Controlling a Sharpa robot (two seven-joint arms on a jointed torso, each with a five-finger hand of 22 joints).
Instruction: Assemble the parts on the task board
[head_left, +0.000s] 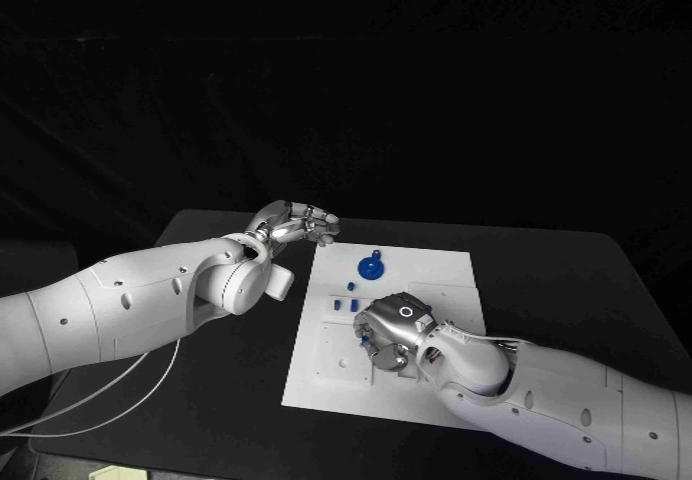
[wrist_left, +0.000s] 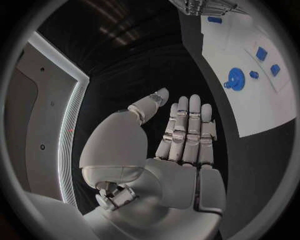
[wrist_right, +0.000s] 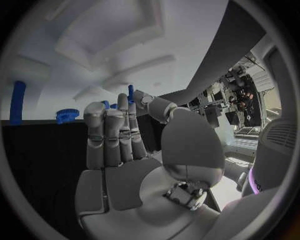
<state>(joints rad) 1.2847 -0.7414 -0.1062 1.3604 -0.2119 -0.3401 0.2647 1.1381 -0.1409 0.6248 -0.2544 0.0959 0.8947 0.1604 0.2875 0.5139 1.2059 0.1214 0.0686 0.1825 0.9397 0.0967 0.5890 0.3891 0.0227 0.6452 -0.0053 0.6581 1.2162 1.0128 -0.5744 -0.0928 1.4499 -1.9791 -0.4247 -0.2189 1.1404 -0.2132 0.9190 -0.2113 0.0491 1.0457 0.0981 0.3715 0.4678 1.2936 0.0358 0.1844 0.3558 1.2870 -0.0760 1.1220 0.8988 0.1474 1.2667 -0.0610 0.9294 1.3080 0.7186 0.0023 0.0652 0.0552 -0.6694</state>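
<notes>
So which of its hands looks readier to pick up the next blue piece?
Probably the right hand: it hovers over the task board, close to small blue parts. The left hand, open, sits off the board's far corner.

small blue parts (head_left: 371, 267) on white task board (head_left: 433, 275)

The head camera looks down from above; both wrist cameras sit close behind their hands, sharing the task board (head_left: 433, 275).
</notes>
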